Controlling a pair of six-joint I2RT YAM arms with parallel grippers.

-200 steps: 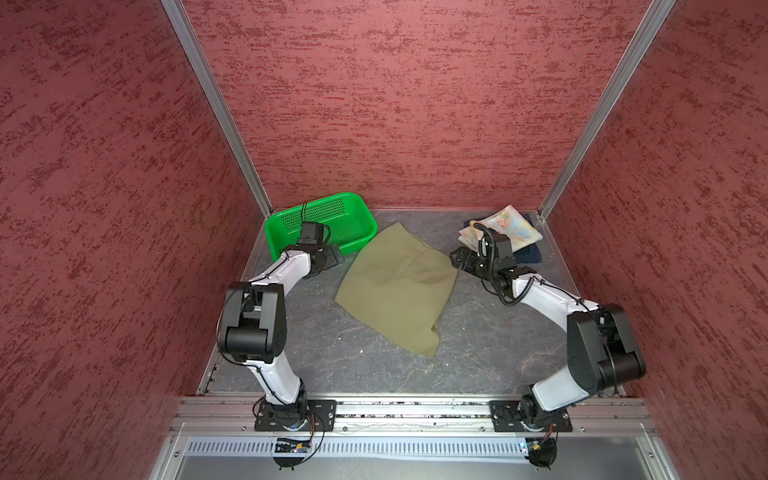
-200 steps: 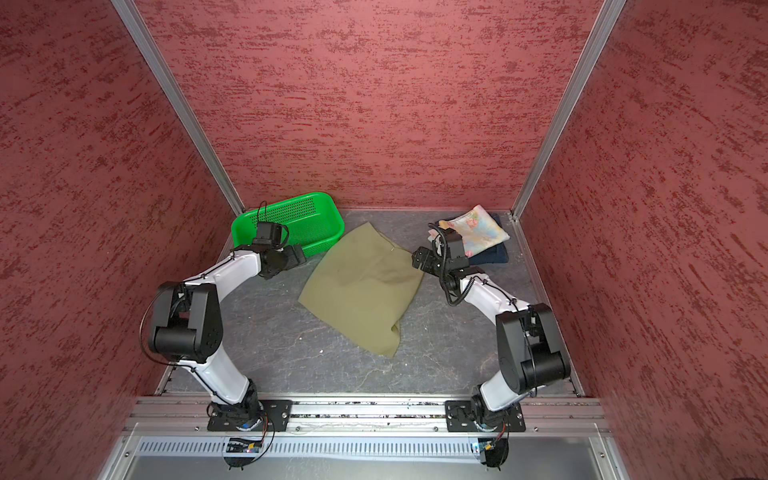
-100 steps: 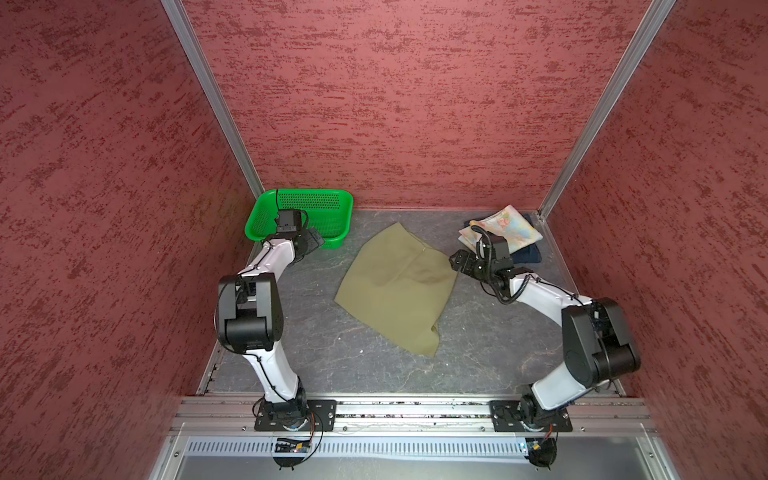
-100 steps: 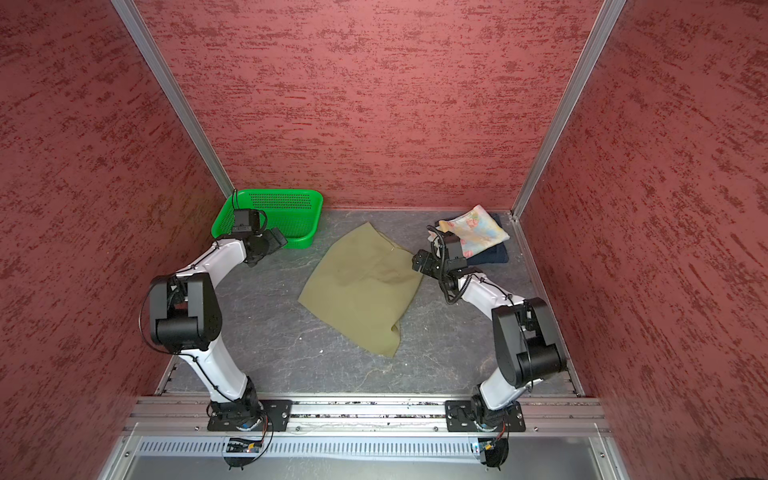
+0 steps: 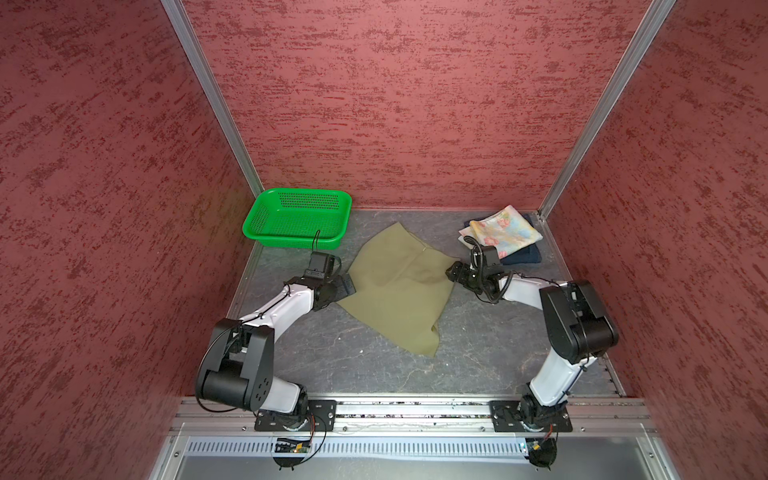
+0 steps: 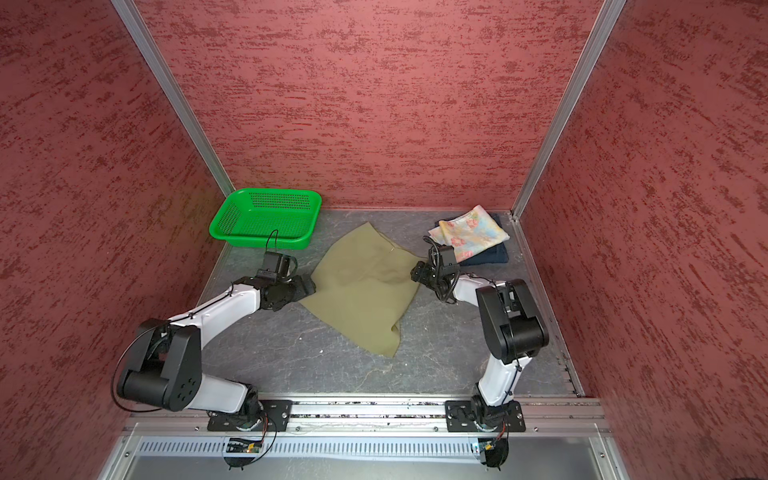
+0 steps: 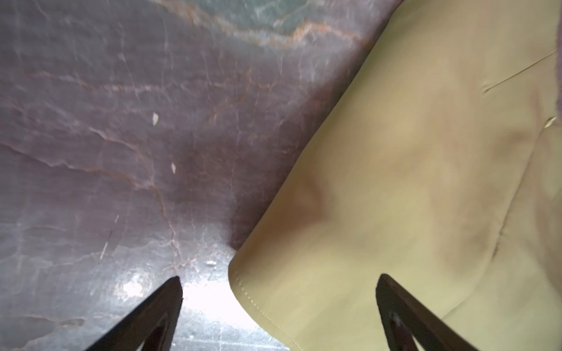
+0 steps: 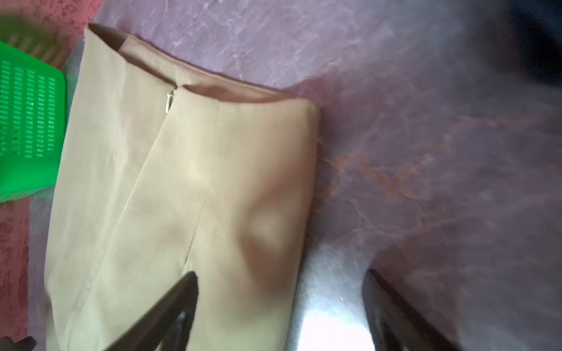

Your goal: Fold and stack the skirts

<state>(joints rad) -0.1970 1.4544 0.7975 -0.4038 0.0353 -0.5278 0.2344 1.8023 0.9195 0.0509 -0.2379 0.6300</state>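
The olive-green skirt (image 5: 399, 291) (image 6: 361, 286) lies flat mid-table, its waistband toward the back. A folded floral skirt (image 5: 505, 230) (image 6: 471, 235) rests on a folded dark denim skirt (image 5: 523, 257) (image 6: 488, 257) in the back right corner. My left gripper (image 5: 348, 286) (image 6: 309, 286) (image 7: 279, 278) is open at the olive skirt's left edge; its jaws straddle a stitched hem corner (image 7: 243, 285). My right gripper (image 5: 451, 272) (image 6: 415, 272) (image 8: 279, 273) is open over the olive skirt's (image 8: 182, 197) right edge near the waistband, one finger above cloth, one above bare table.
A green perforated basket (image 5: 291, 243) (image 6: 257, 243) (image 8: 27, 121) stands in the back left corner against the walls. Red textured walls close in three sides. A metal rail with both arm bases runs along the front edge.
The basket slid back and left into the corner. My left gripper left it and came down to the olive skirt's left edge. My right gripper's jaws narrowed a little.
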